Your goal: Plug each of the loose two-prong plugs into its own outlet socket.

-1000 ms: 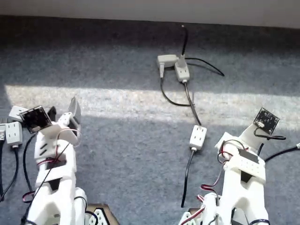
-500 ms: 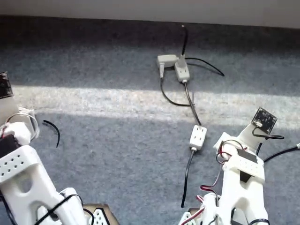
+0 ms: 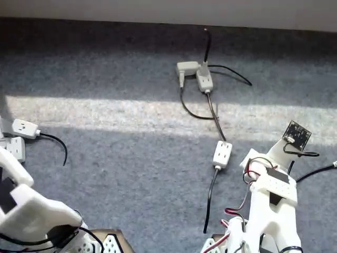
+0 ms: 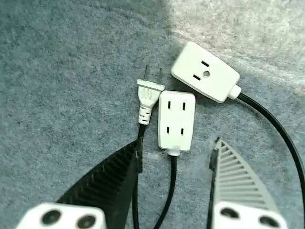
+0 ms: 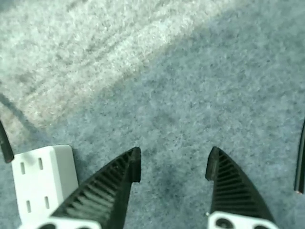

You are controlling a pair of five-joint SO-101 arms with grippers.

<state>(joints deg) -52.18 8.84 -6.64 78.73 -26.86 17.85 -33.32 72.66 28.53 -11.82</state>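
Grey carpet (image 3: pixel 131 174): a sunlit band crosses it.
Loose plug (image 4: pixel 149 93): white, unplugged, just beside the double socket block (image 4: pixel 176 119); the left wrist view makes its two prongs plain.
Angled socket (image 4: pixel 205 71): just beyond that block, on a black cable (image 4: pixel 274 129).
Left gripper (image 4: pixel 177 142): fingers apart, above the block's cord end.
Right gripper (image 5: pixel 175 150): fingers apart, empty.
Centre socket block (image 3: pixel 222 153): near the right arm (image 3: pixel 271 195) in the high view; just beside the dark finger in the right wrist view.

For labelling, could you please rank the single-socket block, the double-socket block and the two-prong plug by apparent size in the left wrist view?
Largest: single-socket block and double-socket block, too alike to rank.
Smallest: two-prong plug, clearly.
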